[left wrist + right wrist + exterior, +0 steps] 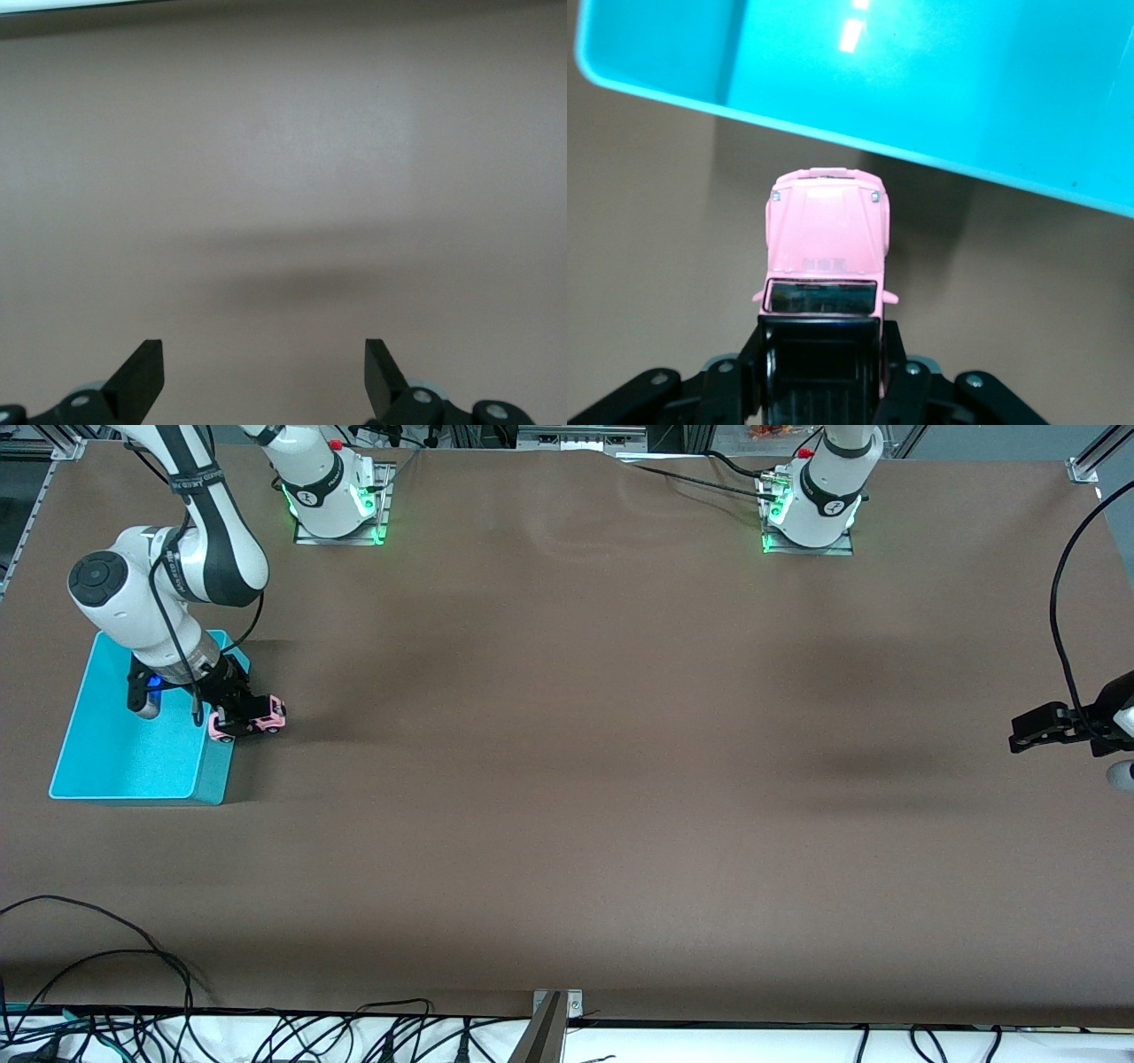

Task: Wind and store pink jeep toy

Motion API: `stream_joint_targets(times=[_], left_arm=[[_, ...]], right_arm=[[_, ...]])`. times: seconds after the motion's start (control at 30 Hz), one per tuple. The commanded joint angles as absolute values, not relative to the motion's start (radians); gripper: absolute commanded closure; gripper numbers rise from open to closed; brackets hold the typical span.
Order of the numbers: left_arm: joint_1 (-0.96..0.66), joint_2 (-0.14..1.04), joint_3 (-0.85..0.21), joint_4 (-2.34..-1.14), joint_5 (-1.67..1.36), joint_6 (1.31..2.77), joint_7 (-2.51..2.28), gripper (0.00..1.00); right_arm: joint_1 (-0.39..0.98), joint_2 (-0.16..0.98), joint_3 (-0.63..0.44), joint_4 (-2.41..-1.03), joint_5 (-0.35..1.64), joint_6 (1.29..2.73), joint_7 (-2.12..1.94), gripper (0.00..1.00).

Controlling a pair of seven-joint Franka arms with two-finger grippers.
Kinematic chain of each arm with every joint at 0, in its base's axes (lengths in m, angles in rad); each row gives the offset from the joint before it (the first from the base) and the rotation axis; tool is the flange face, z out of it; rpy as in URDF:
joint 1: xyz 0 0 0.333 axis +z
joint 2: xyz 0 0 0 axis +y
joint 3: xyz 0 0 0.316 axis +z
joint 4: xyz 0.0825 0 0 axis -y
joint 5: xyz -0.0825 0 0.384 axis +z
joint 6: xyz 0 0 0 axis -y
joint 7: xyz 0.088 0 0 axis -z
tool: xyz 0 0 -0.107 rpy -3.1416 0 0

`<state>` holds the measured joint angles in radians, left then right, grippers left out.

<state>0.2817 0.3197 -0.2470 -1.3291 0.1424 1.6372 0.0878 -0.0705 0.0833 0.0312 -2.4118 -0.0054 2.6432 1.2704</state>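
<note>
The pink jeep toy (257,716), with its pink body and black roof, is gripped at its black rear by my right gripper (232,713). It is held beside the turquoise bin (124,766), at the bin's wall toward the left arm's end. In the right wrist view the fingers (899,372) clamp both sides of the jeep (828,235), whose nose points at the bin's rim (921,159). Its wheels are clear of the table. My left gripper (1028,731) waits open and empty over the bare table at the left arm's end, and the left wrist view (264,372) shows it too.
The bin's inside shows nothing in it. Cables lie along the table edge nearest the front camera. A black cable hangs above the left gripper.
</note>
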Motion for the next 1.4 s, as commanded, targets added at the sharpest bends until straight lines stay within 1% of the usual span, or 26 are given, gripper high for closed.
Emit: stream_joint_targets(times=[0.0,0.37,0.67,0.93,1.03,1.37], left_arm=[[0.281,0.305,-0.271,-1.333,0.150,1.626,0.051,0.00],[0.276,0.311,-0.273,-1.330,0.112,1.626,0.029,0.00],[0.279,0.311,-0.272,-1.318,0.112,1.626,0.029,0.00],[0.278,0.311,-0.272,-1.316,0.112,1.626,0.028,0.00],[0.276,0.311,-0.272,-1.316,0.112,1.626,0.028,0.00],[0.284,0.311,-0.272,-1.316,0.074,1.637,0.031,0.00]], right_arm=[[-0.078,0.046,0.041,-2.410,-0.009,2.620,1.259,1.00],[-0.075,0.025,0.067,-2.396,-0.011,2.609,1.256,1.00],[-0.075,-0.008,0.075,-2.365,-0.012,2.523,1.163,1.00],[-0.077,-0.026,0.068,-2.349,-0.009,2.480,1.060,1.00],[-0.077,-0.029,0.052,-2.345,-0.009,2.468,0.997,1.00],[-0.077,-0.038,-0.069,-2.344,-0.011,2.396,0.646,1.00]])
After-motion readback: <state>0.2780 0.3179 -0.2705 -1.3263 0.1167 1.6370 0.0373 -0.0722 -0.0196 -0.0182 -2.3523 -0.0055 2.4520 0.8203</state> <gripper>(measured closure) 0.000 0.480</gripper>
